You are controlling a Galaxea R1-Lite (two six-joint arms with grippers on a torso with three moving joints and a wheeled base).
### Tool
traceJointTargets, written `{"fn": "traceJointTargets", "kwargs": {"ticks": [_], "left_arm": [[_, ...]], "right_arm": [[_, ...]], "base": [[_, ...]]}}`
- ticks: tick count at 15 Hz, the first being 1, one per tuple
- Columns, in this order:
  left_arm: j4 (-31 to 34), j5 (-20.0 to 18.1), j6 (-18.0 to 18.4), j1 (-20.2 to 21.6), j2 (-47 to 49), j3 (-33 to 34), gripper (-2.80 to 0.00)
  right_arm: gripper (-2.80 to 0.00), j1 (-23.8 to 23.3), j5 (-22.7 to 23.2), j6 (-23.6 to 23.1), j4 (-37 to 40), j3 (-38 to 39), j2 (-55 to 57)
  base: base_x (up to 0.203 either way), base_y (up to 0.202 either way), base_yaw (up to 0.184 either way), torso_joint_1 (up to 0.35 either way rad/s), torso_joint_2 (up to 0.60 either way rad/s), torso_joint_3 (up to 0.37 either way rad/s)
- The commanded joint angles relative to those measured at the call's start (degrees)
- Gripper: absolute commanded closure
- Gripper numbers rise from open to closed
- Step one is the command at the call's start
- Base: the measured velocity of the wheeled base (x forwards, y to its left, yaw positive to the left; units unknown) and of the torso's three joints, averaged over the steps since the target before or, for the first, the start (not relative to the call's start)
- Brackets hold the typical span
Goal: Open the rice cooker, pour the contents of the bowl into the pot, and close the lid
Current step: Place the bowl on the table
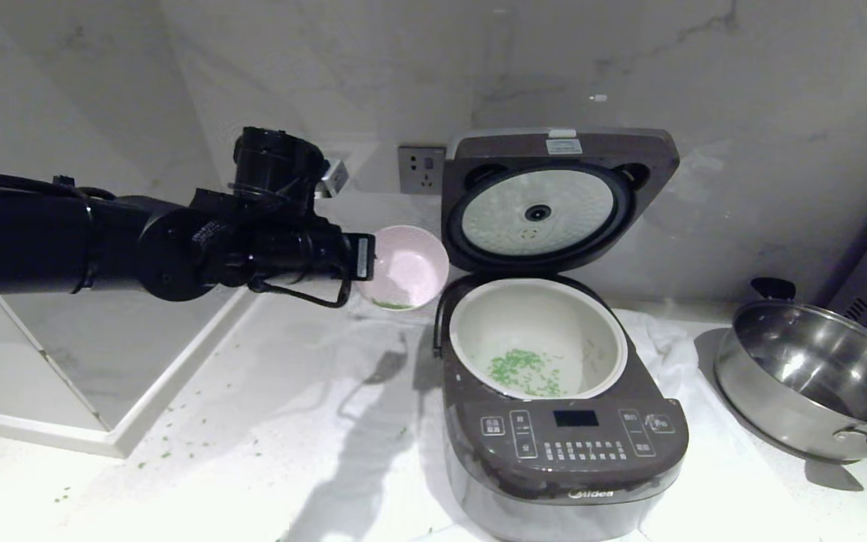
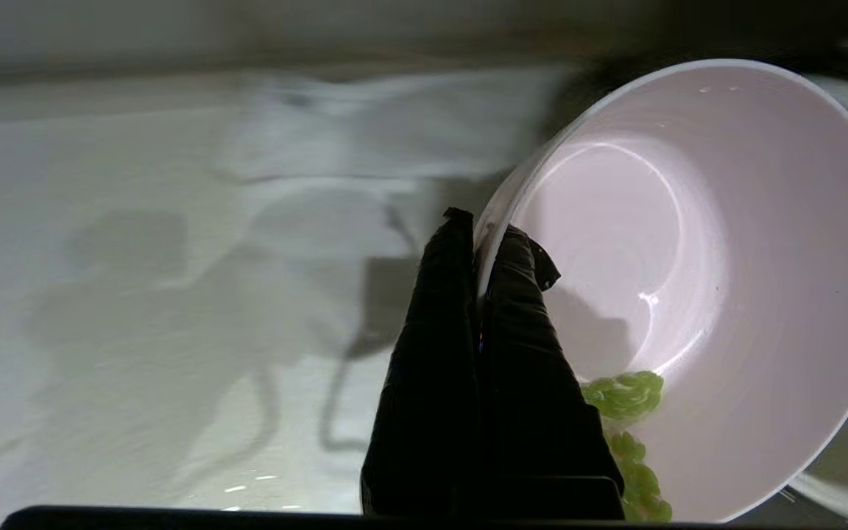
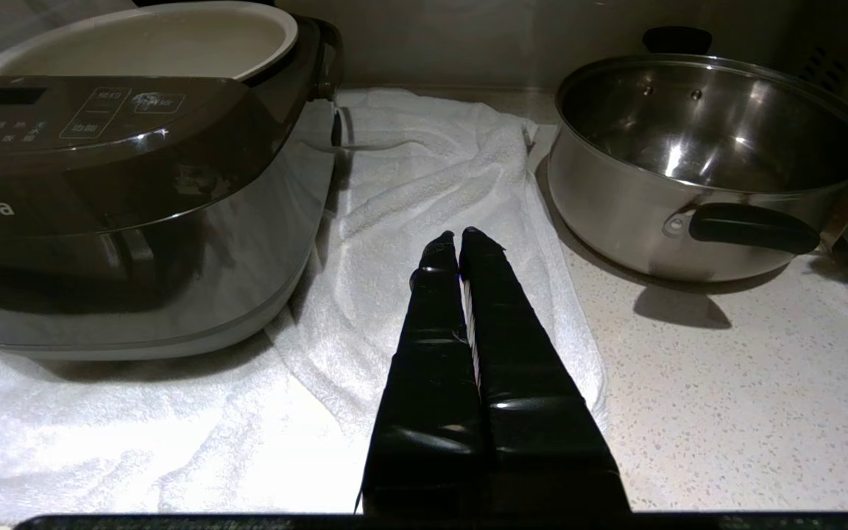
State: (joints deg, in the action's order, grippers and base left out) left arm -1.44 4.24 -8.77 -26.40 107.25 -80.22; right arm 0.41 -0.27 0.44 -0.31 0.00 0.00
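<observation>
Head view: the left gripper point(image 1: 362, 257) was pinched on the near rim of the bowl point(image 1: 406, 265), holding it tipped on its side in the air, just left of the rice cooker point(image 1: 563, 410), not over the pot. The lid point(image 1: 558, 197) stood open, upright at the back. Most of the contents point(image 1: 525, 372) lay in the pot; a few bits clung low in the bowl, and some were scattered on the counter point(image 1: 253, 421).

Left wrist view: fingers point(image 2: 523, 331) were clamped either side of the bowl's thin wall. It looked light, stiff, w/ a wet, prob. slippery inside. A rim pinch seemed fair, but it could swivel. The leftover green bits point(image 2: 626, 394) looked sticky.

Right wrist view: the right gripper point(image 3: 459, 243) was closed on nothing, parked over the white towel point(image 3: 424, 184) btw. the cooker and the steel pan point(image 3: 696, 154). The lid looked rigid and hinged; I'd push its top edge.
</observation>
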Motion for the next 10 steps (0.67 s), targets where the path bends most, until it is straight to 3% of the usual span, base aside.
{"fn": "traceJointTargets", "kwargs": {"ticks": [1,3,4,6,8,10], "left_arm": [[-0.27,2.03,-0.37,3.11,-1.05,2.49,0.0],[-2.29,2.32,-0.81,5.29,-2.7,6.11,0.0],[-6.27,2.67,-2.08,5.86,-3.34,8.49,0.0],[-20.01,2.9,-4.46,7.11,-3.81,14.77,0.0],[-34.22,3.01,-4.5,8.08,-3.65,22.51,0.0],[-41.26,3.6,-4.08,9.0,-3.63,28.02,0.0]], "right_arm": [[0.0,0.02,0.0,0.0,-0.04,0.09,-0.07],[0.0,0.02,0.0,0.0,-0.04,0.09,-0.01],[0.0,0.02,0.0,0.0,-0.03,0.09,-0.05],[0.0,0.02,0.0,0.0,-0.04,0.09,-0.07],[0.0,0.02,0.0,0.0,-0.04,0.09,-0.09],[0.0,0.02,0.0,0.0,-0.04,0.09,0.0]], "base": [[0.0,0.0,0.0,0.0,0.0,0.0],[0.0,0.0,0.0,0.0,0.0,0.0],[0.0,0.0,0.0,0.0,0.0,0.0],[0.0,0.0,0.0,0.0,0.0,0.0],[0.0,0.0,0.0,0.0,0.0,0.0],[0.0,0.0,0.0,0.0,0.0,0.0]]}}
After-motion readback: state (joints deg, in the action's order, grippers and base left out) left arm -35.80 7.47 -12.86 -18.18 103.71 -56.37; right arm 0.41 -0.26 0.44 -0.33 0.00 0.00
